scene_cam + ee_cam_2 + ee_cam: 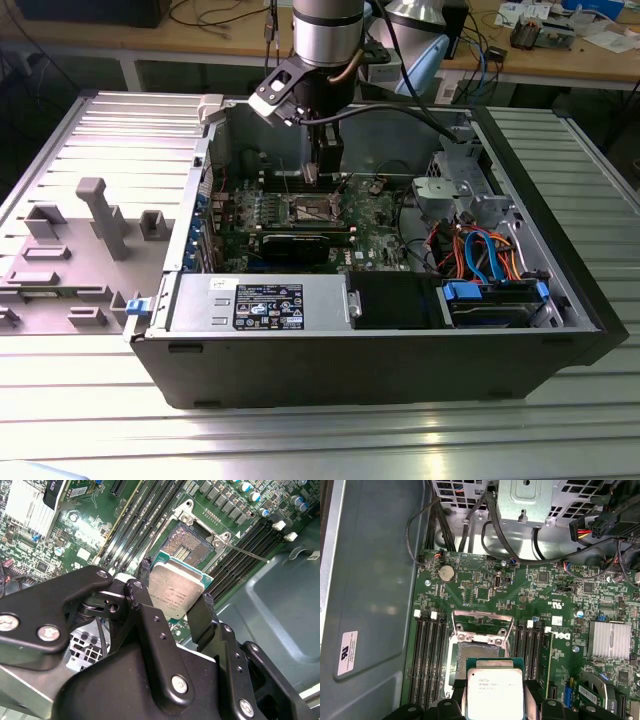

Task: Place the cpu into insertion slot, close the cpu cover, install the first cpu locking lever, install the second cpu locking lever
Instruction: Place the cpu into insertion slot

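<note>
1. The gripper [176, 585] was closed down to the chip's width. Its two black fingers [202, 617] pinched the cpu [172, 596] by opposite edges, with the metal top facing the wrist.
2. The insertion slot [479, 656] lay uncovered just beyond the fingertips. The cpu hung over its near edge and was not seated.
3. The cpu cover [482, 624] stood raised on the far side of the slot from the gripper.
4. The cpu looked light, rigid and smooth-sided, with a delicate underside. Its bare edges seemed the right hold, under only a modest squeeze.

The insertion slot [475, 652] lies uncovered; memory slots [427, 660] flank two sides, the raised cpu cover [482, 627] stands along a third, cables [492, 517] crowd the edge of the motherboard [530, 590].
</note>
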Robot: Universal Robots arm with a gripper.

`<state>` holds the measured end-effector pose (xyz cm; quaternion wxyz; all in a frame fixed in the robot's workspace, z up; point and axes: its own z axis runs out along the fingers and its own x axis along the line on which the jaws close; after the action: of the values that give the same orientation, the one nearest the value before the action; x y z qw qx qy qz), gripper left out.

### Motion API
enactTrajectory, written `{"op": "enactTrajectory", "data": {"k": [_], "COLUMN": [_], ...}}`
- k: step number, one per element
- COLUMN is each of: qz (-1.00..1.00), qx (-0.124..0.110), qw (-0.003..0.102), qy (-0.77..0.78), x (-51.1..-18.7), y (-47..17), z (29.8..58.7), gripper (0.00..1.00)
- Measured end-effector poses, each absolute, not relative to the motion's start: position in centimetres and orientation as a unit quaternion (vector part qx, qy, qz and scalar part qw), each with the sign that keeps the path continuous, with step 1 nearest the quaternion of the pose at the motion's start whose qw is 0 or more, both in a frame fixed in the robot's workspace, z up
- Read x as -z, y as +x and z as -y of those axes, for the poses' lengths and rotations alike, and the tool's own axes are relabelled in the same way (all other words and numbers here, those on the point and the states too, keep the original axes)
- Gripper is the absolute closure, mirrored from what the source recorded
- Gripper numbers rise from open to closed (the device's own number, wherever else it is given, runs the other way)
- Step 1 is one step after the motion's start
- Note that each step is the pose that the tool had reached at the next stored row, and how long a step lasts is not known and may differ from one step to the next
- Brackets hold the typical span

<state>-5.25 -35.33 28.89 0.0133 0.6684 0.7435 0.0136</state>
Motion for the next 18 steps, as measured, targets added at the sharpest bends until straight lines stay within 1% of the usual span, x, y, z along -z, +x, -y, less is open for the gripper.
{"op": "enactTrajectory", "data": {"k": [18], "qz": [-0.736], "qx": [-0.013], "qw": [0.014], "qy": [0.676], "x": [-28.76], "y": [-5.26], "z": [35.33], "gripper": [0.45]}}
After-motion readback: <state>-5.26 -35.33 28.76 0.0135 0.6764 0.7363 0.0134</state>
